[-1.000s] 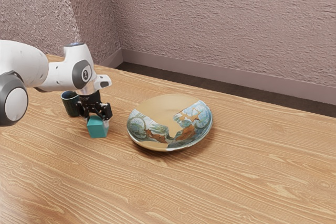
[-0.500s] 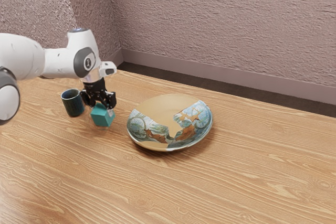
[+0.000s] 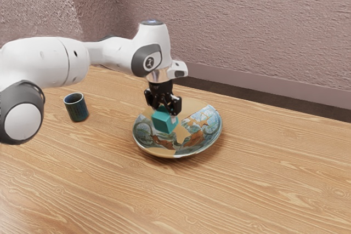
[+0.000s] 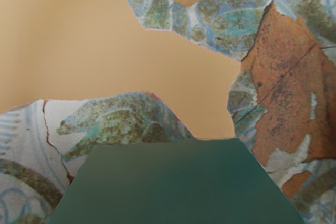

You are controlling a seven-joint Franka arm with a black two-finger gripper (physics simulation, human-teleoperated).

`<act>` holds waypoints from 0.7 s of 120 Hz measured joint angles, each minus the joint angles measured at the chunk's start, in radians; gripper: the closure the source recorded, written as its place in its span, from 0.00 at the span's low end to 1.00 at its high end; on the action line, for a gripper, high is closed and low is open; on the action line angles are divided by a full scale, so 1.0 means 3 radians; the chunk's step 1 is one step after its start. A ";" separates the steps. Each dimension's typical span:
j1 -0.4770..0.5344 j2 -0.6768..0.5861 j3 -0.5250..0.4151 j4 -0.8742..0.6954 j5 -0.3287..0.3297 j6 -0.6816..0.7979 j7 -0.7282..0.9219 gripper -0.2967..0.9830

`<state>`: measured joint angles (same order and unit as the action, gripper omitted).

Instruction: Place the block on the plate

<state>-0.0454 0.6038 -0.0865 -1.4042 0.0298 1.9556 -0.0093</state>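
My black gripper [image 3: 164, 113] is over the plate in the exterior view, shut on the teal block [image 3: 163, 121]. The block is slightly tilted and overlaps the plate's interior in that view; whether its underside touches the plate I cannot tell. The round plate [image 3: 204, 140], patterned in blue, white and brown with plain tan areas, lies on the table. In the wrist view the block [image 4: 176, 184] appears dark green at the lower edge, with the patterned plate surface [image 4: 283, 77] beyond it.
A dark blue cup [image 3: 77, 109] stands on the wooden table [image 3: 263, 184], toward the exterior view's left from the plate. A textured wall rises behind the table's far edge.
My gripper has carried the block from beside the cup toward the exterior view's right, over the plate. The cup and plate have stayed where they were.
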 joint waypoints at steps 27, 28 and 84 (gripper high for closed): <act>-0.0002 0.0094 -0.0064 0.0012 -0.0004 -0.0028 -0.0154 0.44; -0.0002 0.0094 -0.0064 0.0013 -0.0004 -0.0029 -0.0158 0.44; -0.0081 -0.0775 -0.0083 -0.0096 0.0011 -0.0363 -0.0314 0.25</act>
<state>-0.0697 0.3715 -0.1112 -1.4329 0.0330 1.8467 -0.1034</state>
